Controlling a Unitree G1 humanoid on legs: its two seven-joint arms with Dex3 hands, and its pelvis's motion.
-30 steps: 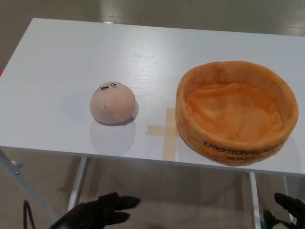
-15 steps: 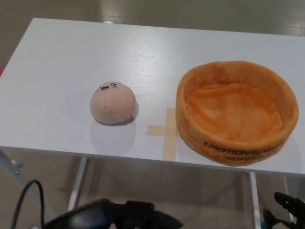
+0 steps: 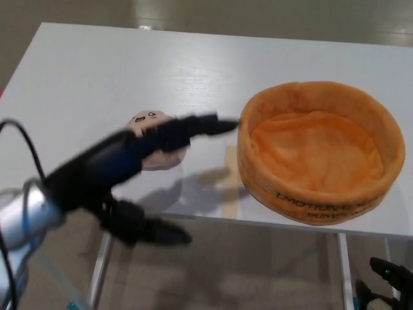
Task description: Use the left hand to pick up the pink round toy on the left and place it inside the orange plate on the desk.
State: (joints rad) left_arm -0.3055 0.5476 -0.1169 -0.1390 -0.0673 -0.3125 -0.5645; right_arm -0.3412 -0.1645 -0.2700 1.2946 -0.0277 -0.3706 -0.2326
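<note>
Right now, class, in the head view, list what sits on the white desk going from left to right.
pink round toy → tape cross → orange plate.

**Partly readable black lettering on the plate's outer wall**

The orange plate (image 3: 321, 152), to the right of the left hand (image 3: 122, 174), carries two lines of black print on the outside of its near wall. The upper line seems to begin "EMOTIONAL"; the rest of it, and the smaller line beneath, are too blurred to make out. No other writing can be read.
</note>
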